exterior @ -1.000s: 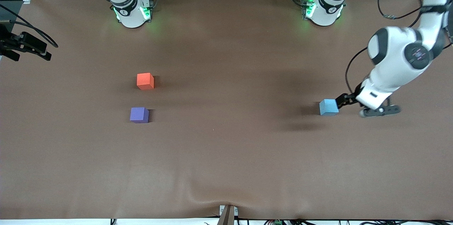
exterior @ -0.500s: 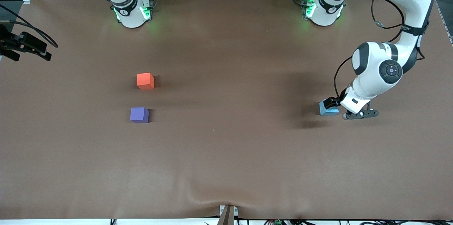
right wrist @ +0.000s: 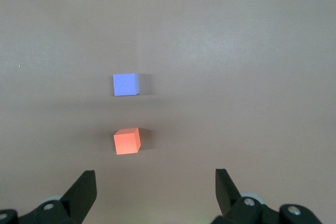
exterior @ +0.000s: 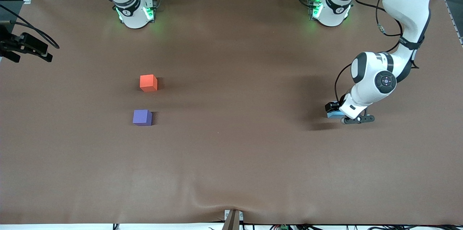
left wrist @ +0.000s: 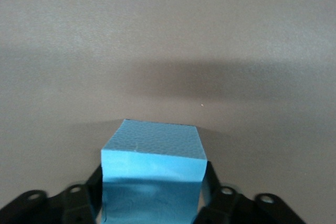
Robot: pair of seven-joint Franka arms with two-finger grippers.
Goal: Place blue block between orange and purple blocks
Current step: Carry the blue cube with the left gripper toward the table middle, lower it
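Toward the left arm's end of the worktop, the front view shows the left tool low over the blue block, which is mostly hidden under the wrist. The orange block and the purple block sit well apart from that tool, toward the right arm's end, with a bare gap between them; purple lies nearer the front camera. The right arm's tool shows at the left edge here; that arm waits.

Seen from the left wrist, the blue block sits between the left tool's fingers, which flank two opposite side faces closely; whether they already press on it I cannot tell. It looks like light, matte foam, so a modest squeeze on those flat faces should hold it without slipping.

From the right wrist, the right tool hangs spread wide over the worktop, empty, with the orange block closer to it than the purple block.
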